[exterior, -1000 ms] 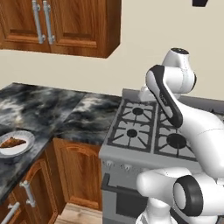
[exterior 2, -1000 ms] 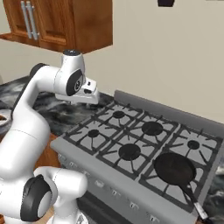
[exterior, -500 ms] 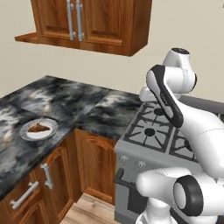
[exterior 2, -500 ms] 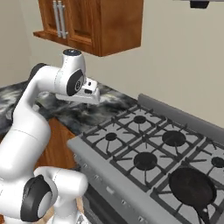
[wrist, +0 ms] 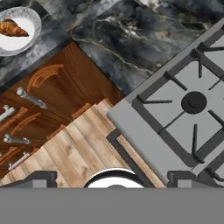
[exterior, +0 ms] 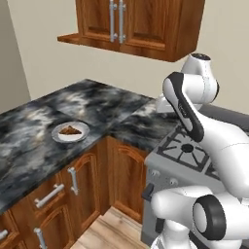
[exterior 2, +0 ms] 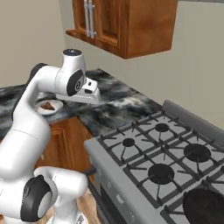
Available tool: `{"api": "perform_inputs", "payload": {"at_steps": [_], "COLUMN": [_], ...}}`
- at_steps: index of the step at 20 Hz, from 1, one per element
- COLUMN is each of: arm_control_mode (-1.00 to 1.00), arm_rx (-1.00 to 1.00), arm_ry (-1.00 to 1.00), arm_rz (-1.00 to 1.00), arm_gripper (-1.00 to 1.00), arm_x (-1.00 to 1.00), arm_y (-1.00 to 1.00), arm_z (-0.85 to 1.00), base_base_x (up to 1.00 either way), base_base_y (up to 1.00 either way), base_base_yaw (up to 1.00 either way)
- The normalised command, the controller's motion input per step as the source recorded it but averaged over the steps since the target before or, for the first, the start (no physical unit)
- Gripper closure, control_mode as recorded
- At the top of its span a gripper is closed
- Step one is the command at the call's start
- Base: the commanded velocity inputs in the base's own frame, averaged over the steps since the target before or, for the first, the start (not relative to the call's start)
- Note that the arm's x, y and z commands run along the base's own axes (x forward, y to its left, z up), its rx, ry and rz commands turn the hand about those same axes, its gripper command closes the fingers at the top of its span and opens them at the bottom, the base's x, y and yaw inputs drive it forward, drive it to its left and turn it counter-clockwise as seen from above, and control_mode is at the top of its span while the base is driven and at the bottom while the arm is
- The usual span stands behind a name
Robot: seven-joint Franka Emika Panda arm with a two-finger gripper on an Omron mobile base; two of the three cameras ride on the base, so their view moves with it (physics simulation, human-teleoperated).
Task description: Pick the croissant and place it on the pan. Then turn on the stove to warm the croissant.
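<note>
Desk: Croissant (exterior: 71,130) is seen on the white plate (exterior: 58,138) on the marble worktop (exterior: 29,146), well apart from the stove (exterior 2: 144,153). Where is the hand?

Photographer: Hand (exterior 2: 89,89) is held high near the worktop's corner, jaws spread fully, nothing gripped. The pan (exterior 2: 205,205) is pictured on a near burner at the stove's far end.

Desk: What risk is judged from here?

Photographer: A long reach is required; the plate could be nudged or the small pastry pinched off-centre and dropped short of the pan. Cabinet handles (wrist: 30,98) below could be clipped if the arm is lowered too early.
</note>
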Motion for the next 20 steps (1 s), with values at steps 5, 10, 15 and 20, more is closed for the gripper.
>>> {"api": "perform_inputs", "payload": {"at_steps": [5, 10, 15, 20], "arm_control_mode": [1.0, 1.0, 1.0, 1.0], "arm_rx": [0.0, 0.0, 0.0, 0.0], "arm_ry": [0.0, 0.0, 0.0, 0.0], "arm_rz": [0.0, 0.0, 0.0, 0.0], "arm_gripper": [-1.0, -1.0, -1.0, -1.0], "arm_x": [0.0, 0.0, 0.0, 0.0], "arm_y": [0.0, 0.0, 0.0, 0.0], "arm_z": [0.0, 0.0, 0.0, 0.0], "base_base_x": [0.0, 0.0, 0.0, 0.01], "base_base_y": [0.0, 0.0, 0.0, 0.0], "base_base_yaw": [0.36, 0.36, 0.34, 0.3]}}
